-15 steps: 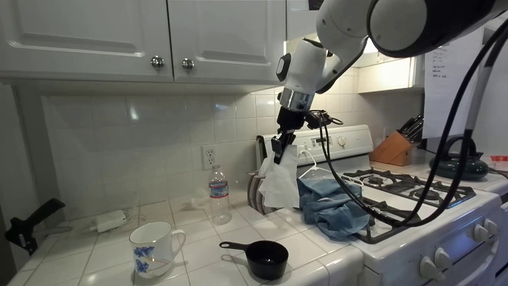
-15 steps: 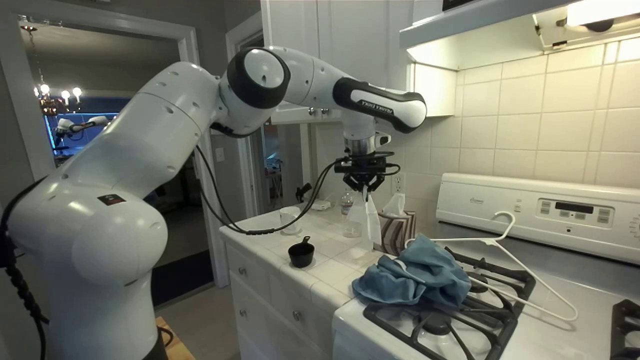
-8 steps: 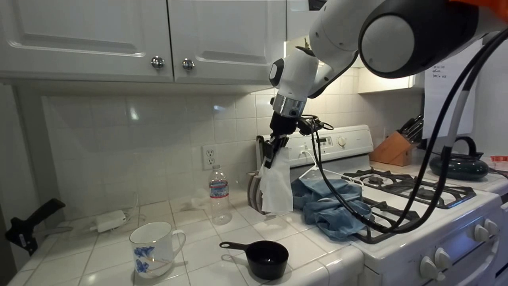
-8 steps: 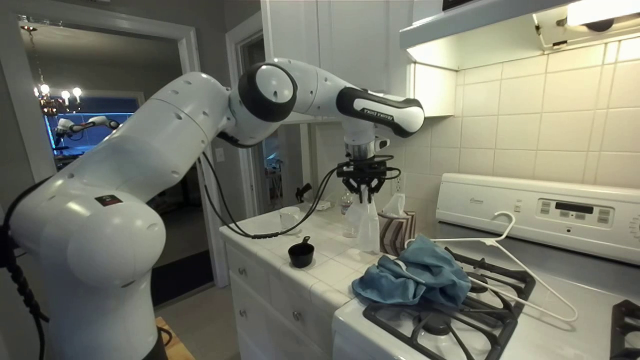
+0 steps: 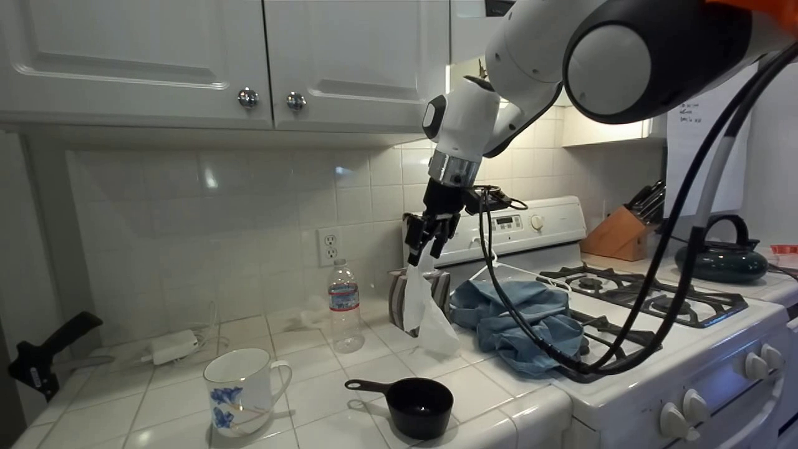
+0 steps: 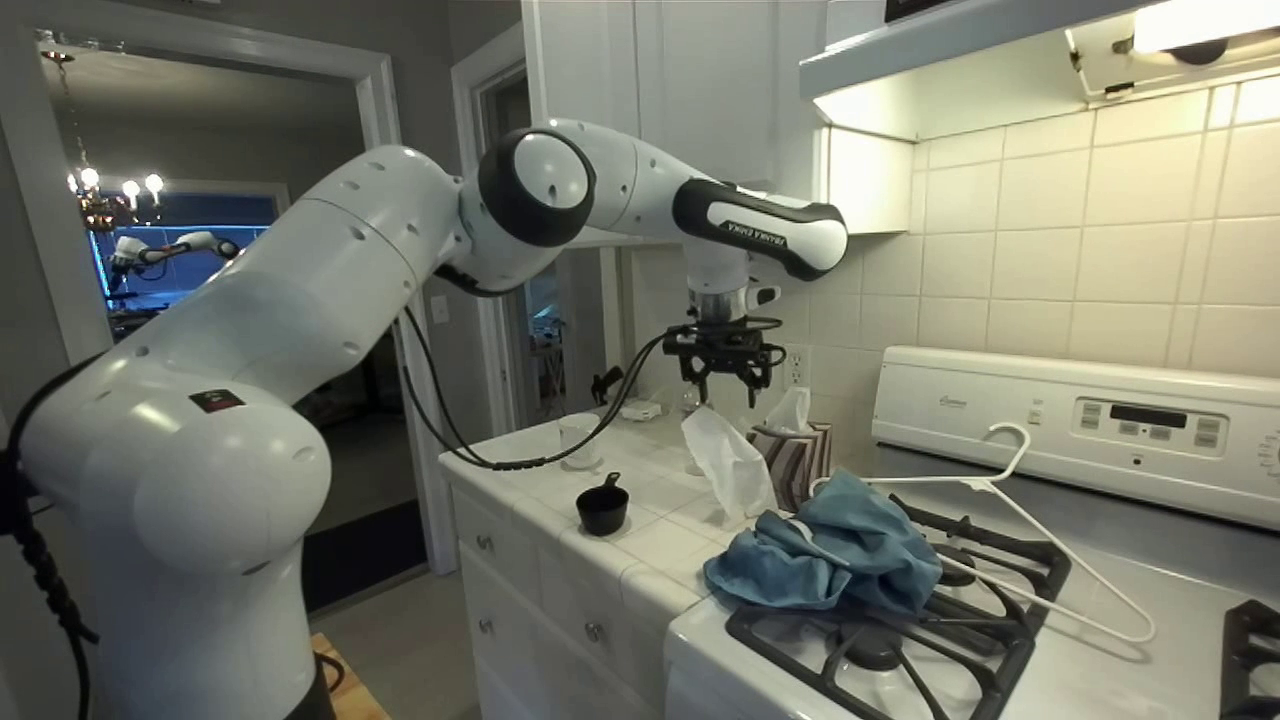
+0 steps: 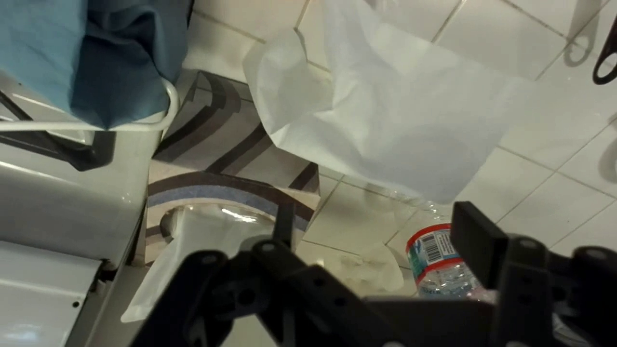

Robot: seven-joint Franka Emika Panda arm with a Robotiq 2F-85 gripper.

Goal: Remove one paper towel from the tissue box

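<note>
A loose white paper towel is tilted in the air just below my gripper, apart from its fingers. In the wrist view this towel spreads over the counter tiles, beyond the fingertips; whether its lower edge touches the counter I cannot tell. My gripper stands wide open with nothing between its pads. The brown striped tissue box sits beside the towel on the counter, against the stove side. Another white sheet sticks up out of the box's top opening.
A clear water bottle stands close to the tissue box. Nearer the front are a floral mug and a black measuring cup. A blue cloth and a white hanger lie across the stove burners.
The gripper, which was shut on the paper towel, has moved down slightly and opened. The towel has come free and dropped below the fingers. The tissue box has stayed in place.
</note>
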